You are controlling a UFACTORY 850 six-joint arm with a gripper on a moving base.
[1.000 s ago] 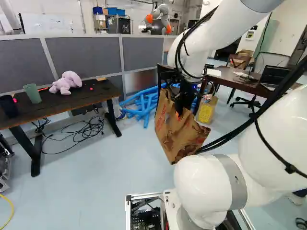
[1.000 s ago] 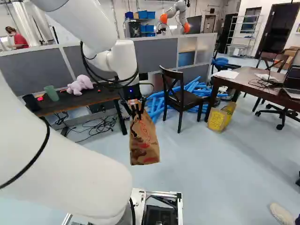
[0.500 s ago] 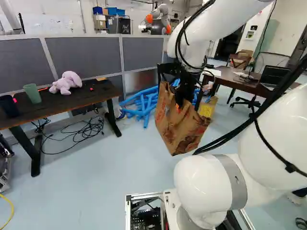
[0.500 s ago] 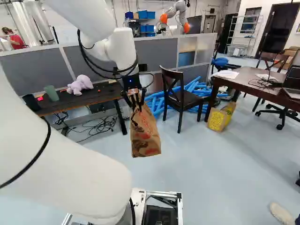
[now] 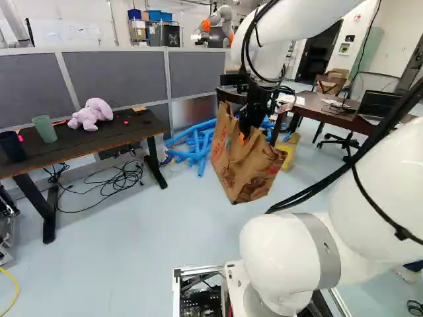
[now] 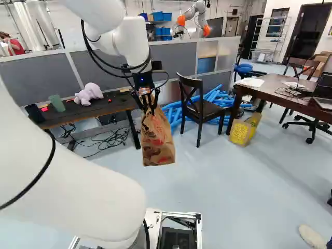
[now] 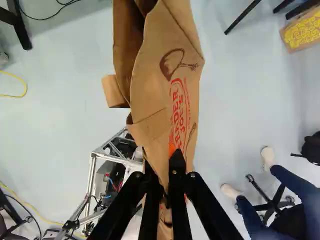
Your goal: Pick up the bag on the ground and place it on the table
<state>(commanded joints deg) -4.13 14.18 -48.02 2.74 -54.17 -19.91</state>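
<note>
The gripper [image 6: 148, 98] hangs at the left of the right base view, its fingers on the top edge of the brown paper bag [image 6: 157, 139]. In the left base view the bag [image 5: 246, 165] hangs tilted in the air, off the floor. Seen from the wrist, the gripper [image 7: 164, 187] is shut on the bag's rim, and the bag [image 7: 165, 85] stretches ahead of the fingers. The dark table [image 5: 79, 144] stands at the left of the left base view, beyond and to one side of the bag.
On the dark table are a purple plush toy [image 5: 91, 114], a green cup [image 5: 45, 129] and a dark cup [image 5: 12, 146]. A chair [image 6: 199, 106], blue tubes [image 5: 198, 142], a yellow bag [image 6: 245, 129] and a brown table [image 6: 264, 91] stand beyond. Another robot [image 6: 194, 18] is behind the partition.
My arm has raised the gripper, with the bag held in it; the bag hangs higher above the floor and has swung slightly. The base has not moved.
</note>
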